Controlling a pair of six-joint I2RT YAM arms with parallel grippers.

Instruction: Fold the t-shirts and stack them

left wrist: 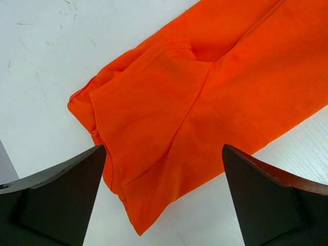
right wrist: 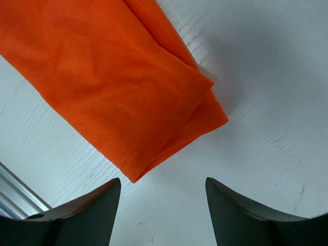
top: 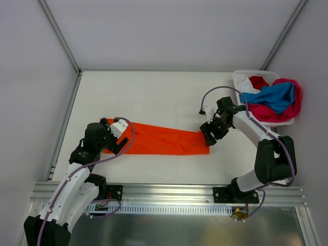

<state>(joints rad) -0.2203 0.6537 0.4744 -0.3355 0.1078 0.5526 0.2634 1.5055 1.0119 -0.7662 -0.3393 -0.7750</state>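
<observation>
The orange t-shirt [top: 164,139] lies flat on the white bench [top: 154,92], folded into a long narrow band that runs from the centre left of the top view to just right of centre. The left end effector [left wrist: 164,148] hangs over the left end of this band, where a sleeve [left wrist: 148,113] is folded in over the body. Its fingers [left wrist: 61,195] stand wide apart and nothing is clamped between them; whether they touch the cloth cannot be told. The right end effector [right wrist: 163,182] sits at the right end of the band. Its fingers are also apart, with bare bench between them and the folded corner of the cloth just beyond the tips. In the upper right of the top view, a white plastic basket [top: 241,78] holds the other t-shirts in a loose heap: a blue t-shirt [top: 277,96] on top, a magenta-pink t-shirt [top: 281,114] beneath it and a red t-shirt [top: 260,82] at the heap's upper left.
</observation>
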